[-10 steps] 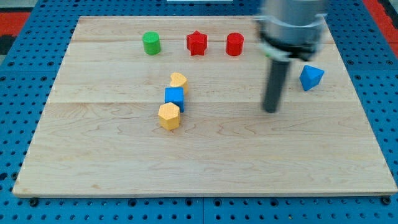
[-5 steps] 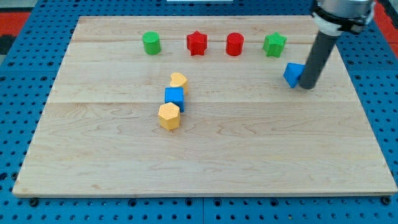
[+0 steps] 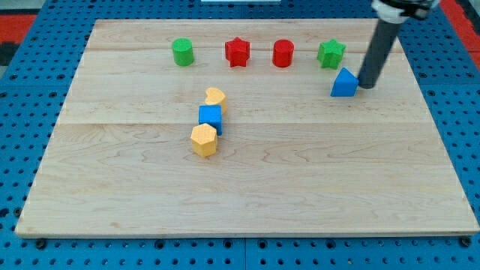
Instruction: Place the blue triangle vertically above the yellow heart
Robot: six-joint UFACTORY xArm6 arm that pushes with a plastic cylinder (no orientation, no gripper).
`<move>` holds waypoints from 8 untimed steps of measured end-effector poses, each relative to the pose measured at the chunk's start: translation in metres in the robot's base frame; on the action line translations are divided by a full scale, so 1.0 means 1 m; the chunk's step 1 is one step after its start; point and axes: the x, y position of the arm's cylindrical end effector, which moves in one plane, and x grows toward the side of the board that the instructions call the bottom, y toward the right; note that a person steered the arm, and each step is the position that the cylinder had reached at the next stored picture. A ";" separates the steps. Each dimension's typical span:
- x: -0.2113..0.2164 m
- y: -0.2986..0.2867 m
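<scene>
The blue triangle [image 3: 344, 83] lies on the wooden board [image 3: 240, 195] toward the view's upper right. My tip [image 3: 367, 85] is just to its right, touching or nearly touching its right edge. The yellow heart [image 3: 215, 97] sits left of centre, well to the left of the blue triangle and slightly lower. Directly below the heart is a blue cube [image 3: 210, 117], and below that a yellow hexagon [image 3: 203, 139]; the three form a tight column.
Along the view's top stand a green cylinder [image 3: 182, 52], a red star [image 3: 237, 52], a red cylinder [image 3: 283, 53] and a green star [image 3: 331, 53]. The green star is just above the blue triangle.
My rod swung from left of the blue triangle to its right side, then pushed it left and slightly up. The green star, hidden before, shows now. Other blocks have not moved.
</scene>
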 end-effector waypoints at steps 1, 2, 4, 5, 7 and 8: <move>0.000 -0.064; 0.000 -0.127; 0.010 -0.169; 0.032 -0.162; 0.066 -0.162; 0.064 -0.169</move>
